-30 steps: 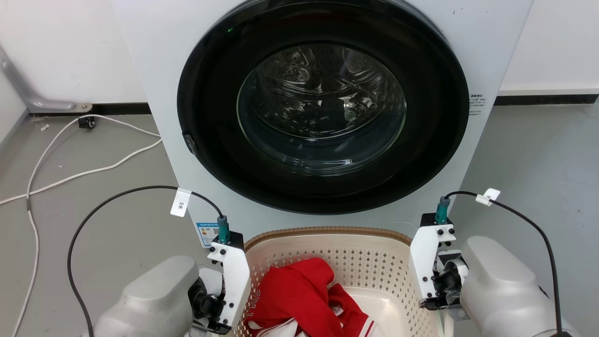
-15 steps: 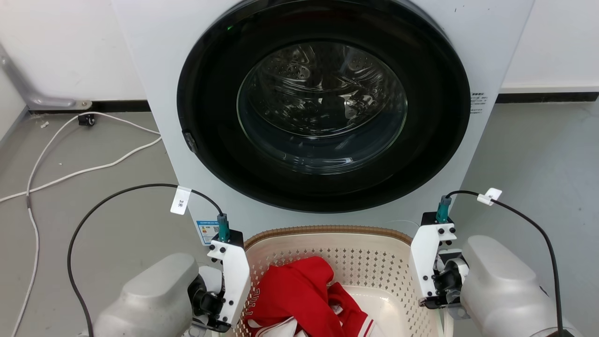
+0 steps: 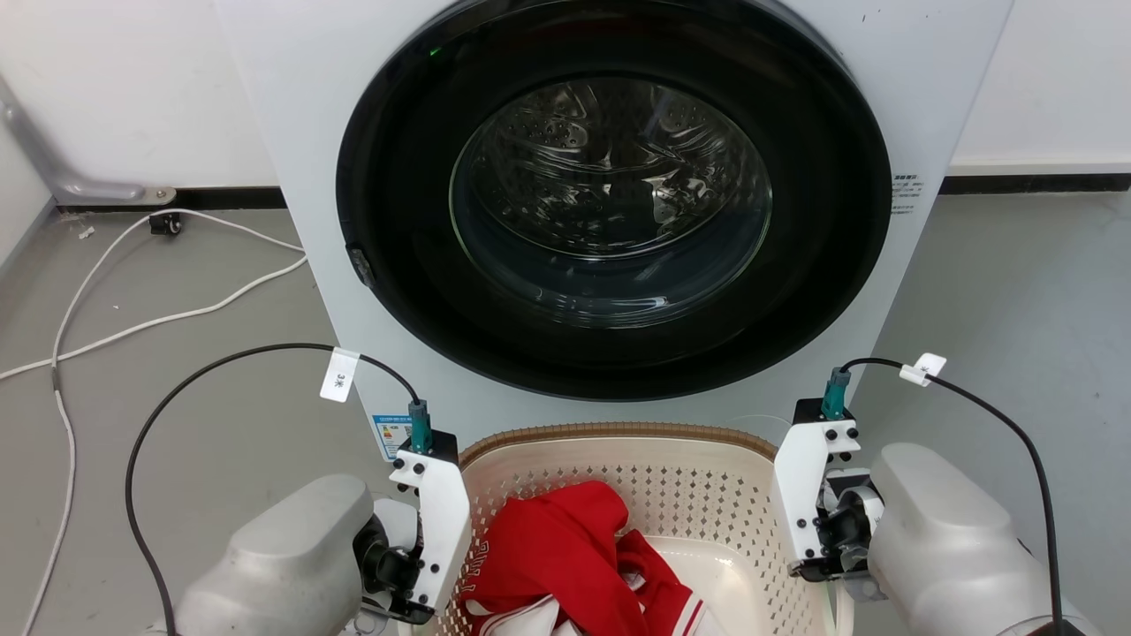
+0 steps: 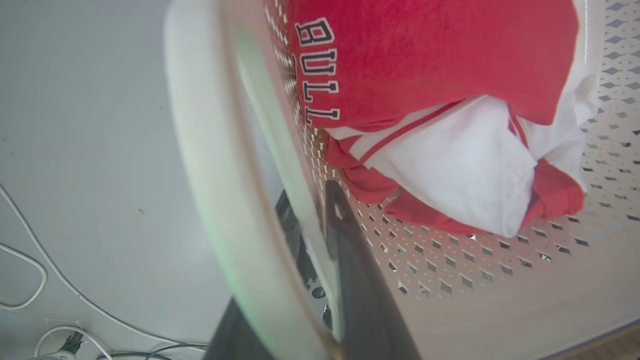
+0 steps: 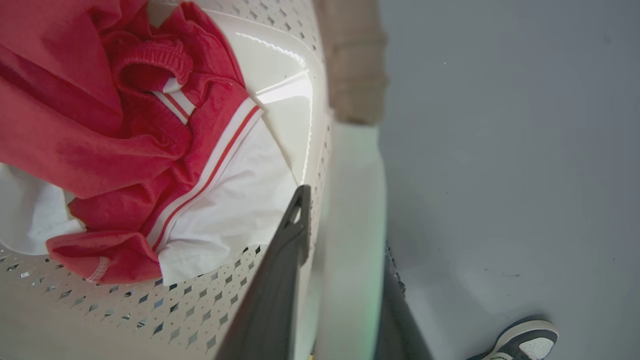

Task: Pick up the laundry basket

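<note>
Grey floor (image 3: 1016,309) lies around one laundry basket (image 3: 707,503). It looks light, stiff and maybe slippery, best held by its two side handles (image 4: 200,150). Left tool (image 4: 310,210) and right tool (image 5: 345,225) each pinch one handle. Red and white clothes (image 3: 565,548) lie inside. One washing machine (image 3: 292,106) stands just behind.

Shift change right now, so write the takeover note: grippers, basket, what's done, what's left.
Left gripper: one finger inside the basket, one outside, astride its side handle; looks clamped.
Right gripper: the same on the opposite handle.
Basket: in front of the washer, between the two arms, with red and white clothes inside.
Done: both handles gripped.
Left: raise it level. Whether it has left the floor cannot be told. A person's shoe is on the floor by the right side.
</note>
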